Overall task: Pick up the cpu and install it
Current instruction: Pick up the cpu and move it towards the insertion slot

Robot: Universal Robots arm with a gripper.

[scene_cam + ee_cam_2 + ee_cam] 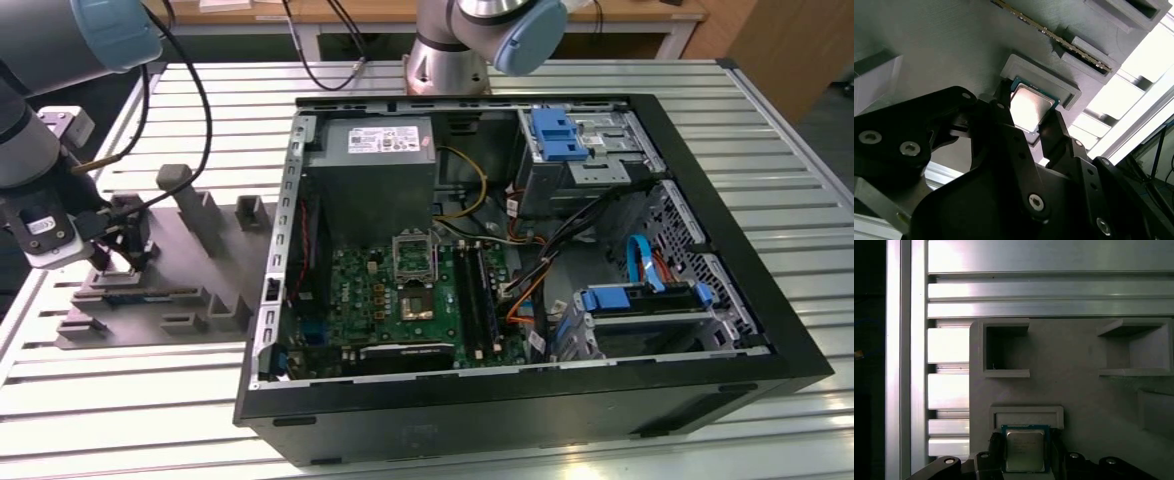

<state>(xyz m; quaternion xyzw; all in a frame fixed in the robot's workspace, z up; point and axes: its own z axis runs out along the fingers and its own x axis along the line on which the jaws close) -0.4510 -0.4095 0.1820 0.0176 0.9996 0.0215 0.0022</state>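
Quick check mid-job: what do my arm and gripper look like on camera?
The arm is grey tubing with light blue joint caps, and black cables loop off it. The gripper is built of matte black linkage plates dotted with silver screw heads.

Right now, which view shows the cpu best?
The first wrist view: the cpu faces the camera squarely, top unobstructed. The second wrist view shows it obliquely behind the tool; the exterior view's tool covers it.

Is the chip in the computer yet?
Not yet: the cpu sits gripped in the hand at the grey holder, outside the computer case.
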